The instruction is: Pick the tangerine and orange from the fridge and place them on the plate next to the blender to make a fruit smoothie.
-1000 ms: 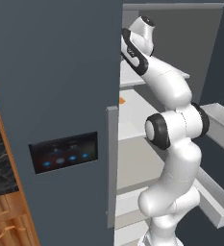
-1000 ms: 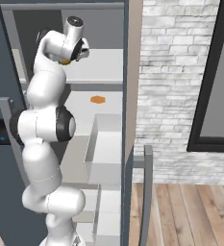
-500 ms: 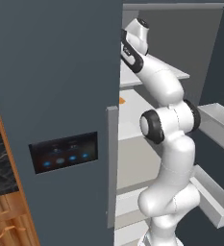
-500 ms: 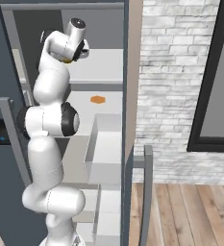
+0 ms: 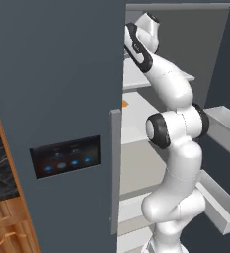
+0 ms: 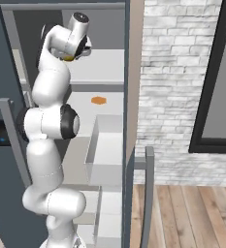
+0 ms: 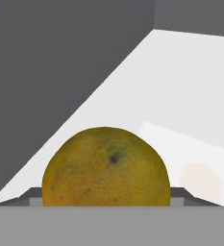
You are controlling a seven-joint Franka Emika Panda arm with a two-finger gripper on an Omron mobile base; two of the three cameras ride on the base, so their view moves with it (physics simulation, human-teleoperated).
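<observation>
The fridge (image 5: 52, 74) stands open and my arm reaches into its upper shelf (image 6: 104, 65). A large yellow-orange orange (image 7: 106, 166) sits on that shelf close against the hand. My gripper (image 7: 106, 198) is shut on it, a fingertip (image 7: 35, 194) against each flank. In the right base view the gripper (image 6: 72, 56) hangs at the shelf's left end, with a sliver of the orange (image 6: 67, 58) under it. One shelf lower lies the small bright tangerine (image 6: 98, 100), also seen as an orange patch (image 5: 125, 103) past the door edge. The plate and blender are out of view.
The fridge's closed left door carries a long grey handle (image 5: 115, 173) and a black panel with blue lights (image 5: 64, 157). Door bins (image 5: 220, 126) jut out on the open right door. A brick wall (image 6: 172, 72) and dark window frame (image 6: 209, 97) stand to the right.
The jaws have closed in from wide open onto the orange. The upper arm has leaned slightly further into the fridge; the tangerine has not moved.
</observation>
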